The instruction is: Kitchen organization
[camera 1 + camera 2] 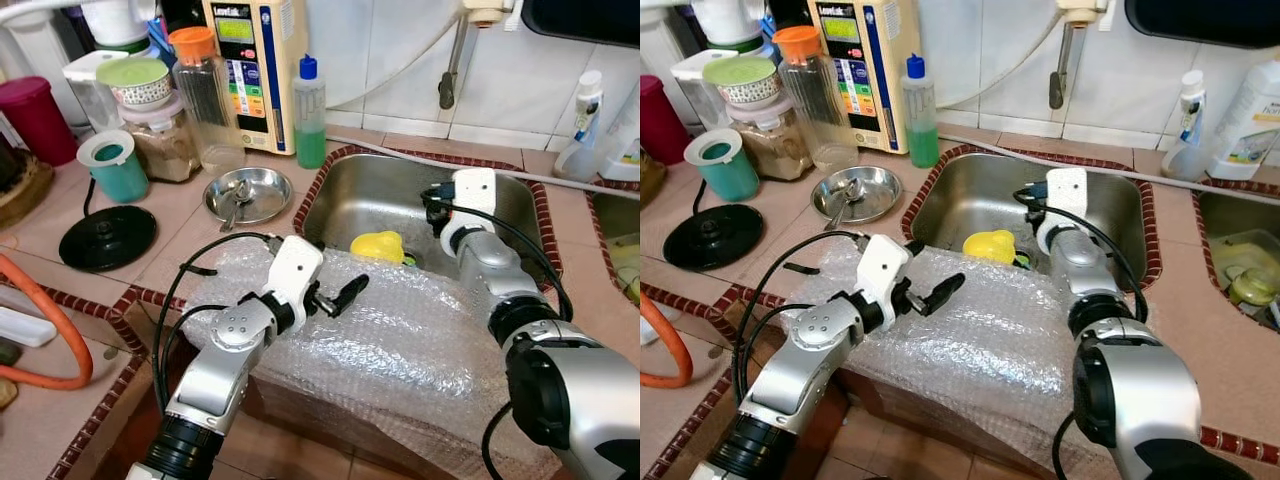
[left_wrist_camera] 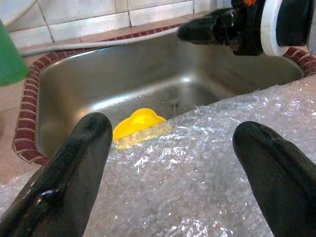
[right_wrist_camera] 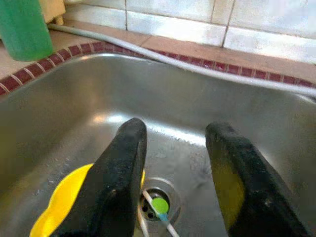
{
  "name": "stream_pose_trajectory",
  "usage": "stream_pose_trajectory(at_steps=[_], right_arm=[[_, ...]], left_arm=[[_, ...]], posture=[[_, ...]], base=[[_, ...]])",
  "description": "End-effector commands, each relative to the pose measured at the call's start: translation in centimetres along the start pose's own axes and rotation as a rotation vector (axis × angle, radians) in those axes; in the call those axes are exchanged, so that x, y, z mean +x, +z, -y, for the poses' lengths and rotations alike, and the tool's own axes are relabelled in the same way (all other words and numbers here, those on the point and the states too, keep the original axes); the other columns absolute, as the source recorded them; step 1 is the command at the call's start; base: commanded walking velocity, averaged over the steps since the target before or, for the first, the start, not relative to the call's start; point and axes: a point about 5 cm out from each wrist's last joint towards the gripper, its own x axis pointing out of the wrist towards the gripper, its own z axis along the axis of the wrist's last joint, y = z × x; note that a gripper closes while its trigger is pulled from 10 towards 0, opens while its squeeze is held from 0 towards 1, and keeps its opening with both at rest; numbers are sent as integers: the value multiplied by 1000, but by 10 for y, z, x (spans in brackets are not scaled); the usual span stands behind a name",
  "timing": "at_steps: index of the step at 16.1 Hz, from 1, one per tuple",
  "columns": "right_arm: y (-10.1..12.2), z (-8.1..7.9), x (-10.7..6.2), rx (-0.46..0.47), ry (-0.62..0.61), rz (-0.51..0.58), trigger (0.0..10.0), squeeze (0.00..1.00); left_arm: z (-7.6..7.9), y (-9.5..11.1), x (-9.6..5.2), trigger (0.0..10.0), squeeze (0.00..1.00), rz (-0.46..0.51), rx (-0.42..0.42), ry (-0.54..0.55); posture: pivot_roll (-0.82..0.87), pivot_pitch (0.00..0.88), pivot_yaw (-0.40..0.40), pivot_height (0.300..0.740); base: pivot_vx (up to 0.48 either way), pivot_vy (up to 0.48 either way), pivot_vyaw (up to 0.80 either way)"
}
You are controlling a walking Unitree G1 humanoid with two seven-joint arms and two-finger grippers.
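A yellow plastic piece [image 1: 377, 246] lies in the steel sink [image 1: 380, 185], near the drain [image 3: 157, 204], where a green-tipped stick pokes out. A sheet of bubble wrap [image 1: 400, 350] drapes over the sink's front edge. My left gripper [image 1: 343, 293] hovers open just above the wrap, pointing toward the yellow piece [image 2: 138, 122]. Over the sink, my right gripper [image 3: 175, 163] hangs open, fingers [image 3: 123, 177] pointing nearly level toward the sink's back wall. Neither holds anything.
On the counter to the left stand a steel bowl with spoons [image 1: 247, 195], a green bottle [image 1: 310, 112], jars [image 1: 205, 95], a teal cup [image 1: 113, 165] and a black lid [image 1: 107, 237]. A tap [image 1: 455, 50] hangs behind the sink. A second basin [image 1: 620, 250] lies right.
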Motion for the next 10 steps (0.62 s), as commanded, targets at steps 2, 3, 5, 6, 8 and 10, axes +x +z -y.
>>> stream_pose_trajectory(at_steps=[2, 3, 5, 6, 8, 10], right_arm=[[-3, 5, -1, 20, -18, -3, 10000, 1000], [-3, 7, -2, 21, -26, -1, 10000, 1000], [-2, 8, -2, 28, -28, 11, 10000, 1000], [-1, 8, -2, 31, -26, 23, 10000, 1000], [1, 8, -2, 39, -20, 44, 10000, 1000], [4, 5, -2, 57, -6, 81, 10000, 1000]], left_arm=[[-1, 4, 5, 10000, 0, -2, 14, -35], [-2, 6, 6, 10000, 0, 0, 16, -37], [-5, 8, 8, 10000, 0, 9, 14, -35], [-8, 9, 8, 10000, 0, 23, 19, -9], [-18, 12, 8, 10000, 0, 39, 33, 83], [-28, 16, 6, 10000, 0, 64, 25, 148]], posture=[[50, 0, 119, 740], [44, 0, 126, 740], [36, 0, 130, 740], [34, 0, 130, 740], [34, 0, 130, 740], [32, 0, 131, 740]], base=[[0, 0, 0], [0, 0, 0], [0, 0, 0], [0, 0, 0], [0, 0, 0], [0, 0, 0]])
